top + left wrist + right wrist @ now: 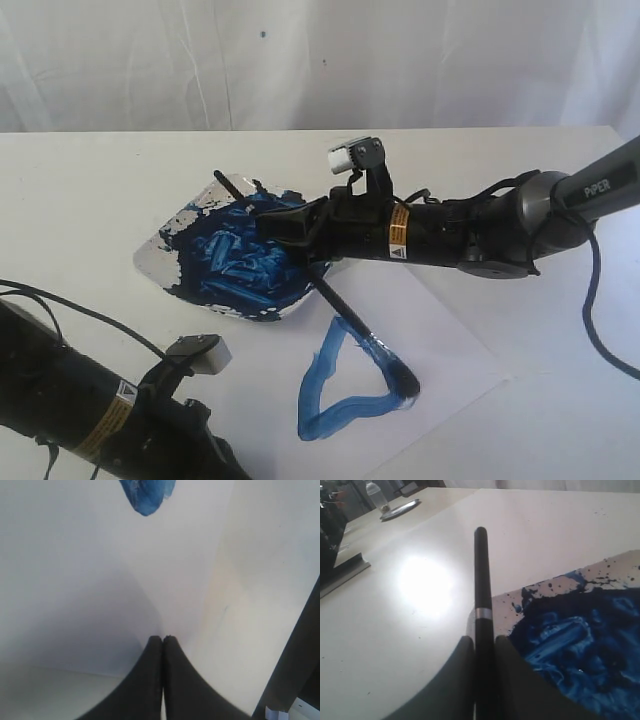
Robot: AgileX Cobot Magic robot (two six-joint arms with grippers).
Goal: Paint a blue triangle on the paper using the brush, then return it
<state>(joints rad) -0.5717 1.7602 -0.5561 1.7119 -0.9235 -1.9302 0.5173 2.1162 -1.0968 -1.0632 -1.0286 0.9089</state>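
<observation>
Left gripper sits closest, low at the near edge. Its fingers are pressed flat together with nothing between them, so it's basically just parked there.

Right gripper is the busy one. Its fingers are clamped on the brush, one either side of the black handle, just behind the little silver band. The butt end of the handle pokes out past the fingertips, and the long part slants away behind them, down to the paper.

The bristle end looks like it's touching the sheet right at one corner of the blue triangle, well clear of the fingers. The triangle is a chunky, wobbly outline, and all three sides look closed up.

Directly under the right fingers is the paint dish, smeared all over with dark blue. One edge of it lies just beside the paper. Everything's on a white table.
</observation>
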